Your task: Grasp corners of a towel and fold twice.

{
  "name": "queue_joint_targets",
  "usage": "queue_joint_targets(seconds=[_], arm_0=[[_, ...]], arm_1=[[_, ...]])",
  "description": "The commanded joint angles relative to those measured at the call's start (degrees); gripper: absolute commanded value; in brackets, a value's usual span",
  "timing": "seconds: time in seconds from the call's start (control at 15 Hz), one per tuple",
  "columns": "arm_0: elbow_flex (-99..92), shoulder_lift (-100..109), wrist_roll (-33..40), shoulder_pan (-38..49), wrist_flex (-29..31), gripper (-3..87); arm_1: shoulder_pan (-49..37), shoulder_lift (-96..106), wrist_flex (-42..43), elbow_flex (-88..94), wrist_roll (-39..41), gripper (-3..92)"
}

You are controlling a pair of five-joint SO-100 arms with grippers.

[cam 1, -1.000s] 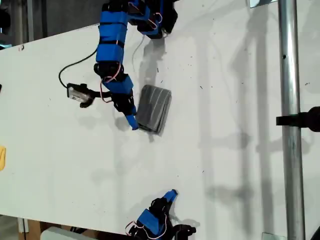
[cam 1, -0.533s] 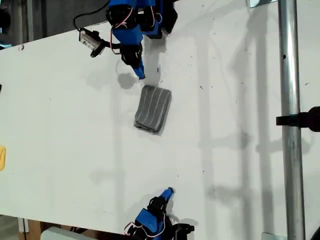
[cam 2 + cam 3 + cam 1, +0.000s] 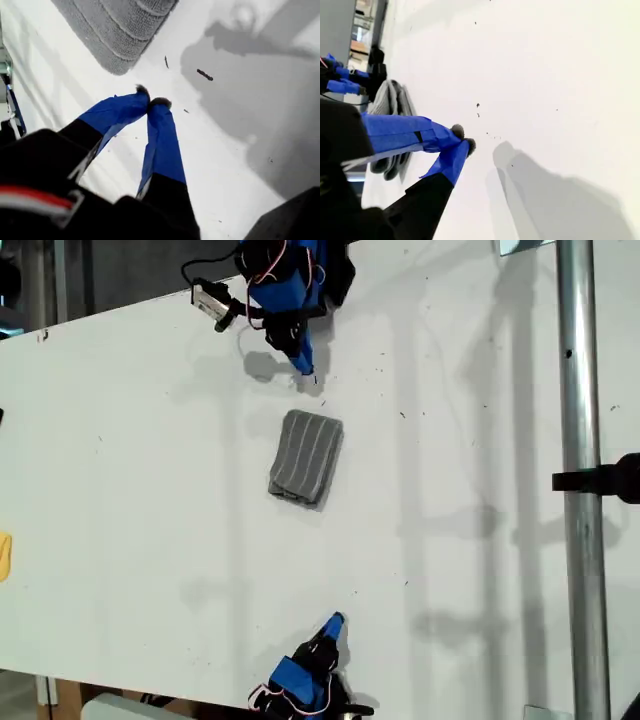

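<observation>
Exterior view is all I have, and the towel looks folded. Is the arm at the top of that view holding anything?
Observer: No. The first wrist view shows my first gripper with its jaws shut on nothing, tips touching, and the towel lying apart just beyond them.
Operator: And the arm at the bottom edge of my view?
Observer: The second wrist view shows my second gripper shut and empty over the bare table.
Operator: Is the fold stacked properly?
Observer: Seen edge-on in the second wrist view, the towel shows several layers lying on one another.
</observation>
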State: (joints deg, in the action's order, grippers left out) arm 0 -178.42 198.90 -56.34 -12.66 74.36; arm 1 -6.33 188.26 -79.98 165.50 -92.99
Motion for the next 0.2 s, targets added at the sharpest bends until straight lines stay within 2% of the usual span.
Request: queue_joint_targets(seconds=[0.0,0.13], arm_0=[[-0.26,0.26,0.44,0.79,-0.26,-2.1],[-0.26,0.26,0.44,0.88,-0.26,-2.1]], arm_1=[[-8.70,0.09,-0.88,-0.26,9.40,4.3],[-14.68,0.09,-0.88,-0.35,9.32,4.3]])
